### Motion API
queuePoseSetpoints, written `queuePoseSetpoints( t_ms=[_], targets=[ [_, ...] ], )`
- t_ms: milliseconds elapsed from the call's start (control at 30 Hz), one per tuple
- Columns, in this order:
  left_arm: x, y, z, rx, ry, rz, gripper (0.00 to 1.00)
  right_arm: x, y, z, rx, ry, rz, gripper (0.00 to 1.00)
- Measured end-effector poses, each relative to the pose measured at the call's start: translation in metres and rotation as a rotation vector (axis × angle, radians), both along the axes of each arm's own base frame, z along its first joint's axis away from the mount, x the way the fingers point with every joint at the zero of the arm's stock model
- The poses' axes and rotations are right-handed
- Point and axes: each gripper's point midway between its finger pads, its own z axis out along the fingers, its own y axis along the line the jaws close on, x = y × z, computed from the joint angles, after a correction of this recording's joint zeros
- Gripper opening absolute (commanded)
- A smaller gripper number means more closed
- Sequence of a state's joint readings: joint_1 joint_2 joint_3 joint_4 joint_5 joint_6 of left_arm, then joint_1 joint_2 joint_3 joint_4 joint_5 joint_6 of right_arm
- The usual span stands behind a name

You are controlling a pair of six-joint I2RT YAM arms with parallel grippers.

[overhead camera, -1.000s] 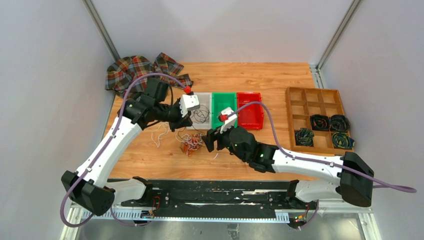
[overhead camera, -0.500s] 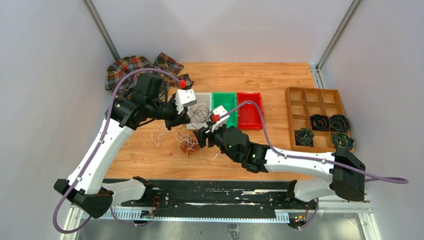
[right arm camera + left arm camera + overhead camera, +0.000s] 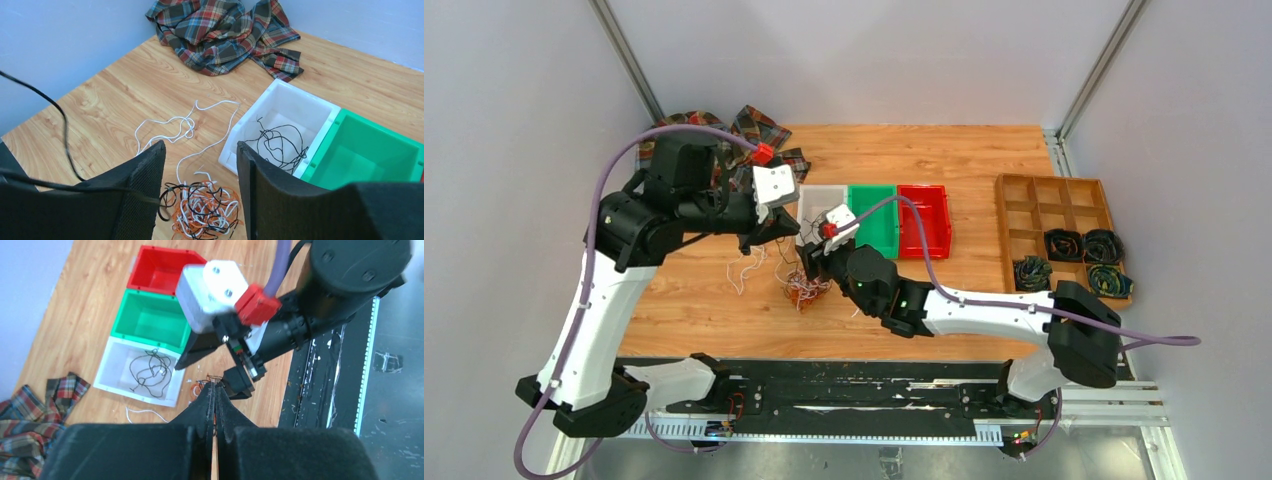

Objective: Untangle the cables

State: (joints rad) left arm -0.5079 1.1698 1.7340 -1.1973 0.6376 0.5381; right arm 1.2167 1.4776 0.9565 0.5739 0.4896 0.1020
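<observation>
The cables are thin strands; an orange, white and black tangle (image 3: pixel 804 291) lies on the wood in front of the white bin (image 3: pixel 812 197). In the right wrist view the tangle (image 3: pixel 205 210) sits low between the fingers of my open right gripper (image 3: pixel 200 145), which hovers well above it. My left gripper (image 3: pixel 785 238) is shut, fingertips pressed together (image 3: pixel 215 388) over the tangle. A black cable (image 3: pixel 65 135) rises in a slack curve from the tangle and leaves that view on the left, towards the left gripper. A loose white cable (image 3: pixel 172 131) lies left of the bin. A black cable (image 3: pixel 280 142) rests in the white bin.
A green bin (image 3: pixel 874 205) and a red bin (image 3: pixel 922 218) stand right of the white one. A wooden compartment tray (image 3: pixel 1052 200) at the right holds dark coiled cords. A plaid cloth (image 3: pixel 749 125) is bunched at the back left corner.
The left arm has drawn back and to the left, gripper still shut. The right gripper has moved left over the tangle, and its jaws have narrowed.
</observation>
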Motion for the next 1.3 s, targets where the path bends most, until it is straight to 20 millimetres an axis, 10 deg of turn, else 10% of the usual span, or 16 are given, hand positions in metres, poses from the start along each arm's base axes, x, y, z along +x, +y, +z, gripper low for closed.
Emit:
queuePoseSetpoints(
  t_ms=[467,767,1000,1300],
  targets=[
    [-0.014,0.006,0.083,-0.112,-0.196,-0.009,0.00,-0.001,-0.015,-0.073,-0.113,0.078,-0.028,0.41],
    [-0.007,0.015,0.123,-0.135,-0.329,0.049,0.00,-0.013,-0.037,-0.108,-0.144,0.154,-0.032,0.62],
    [0.002,0.021,0.147,-0.139,-0.421,0.092,0.00,-0.028,-0.045,-0.057,-0.037,0.103,0.044,0.76],
    [-0.002,0.029,0.168,-0.158,-0.494,0.117,0.00,-0.034,0.011,0.002,-0.004,-0.023,0.199,0.75]
  ],
)
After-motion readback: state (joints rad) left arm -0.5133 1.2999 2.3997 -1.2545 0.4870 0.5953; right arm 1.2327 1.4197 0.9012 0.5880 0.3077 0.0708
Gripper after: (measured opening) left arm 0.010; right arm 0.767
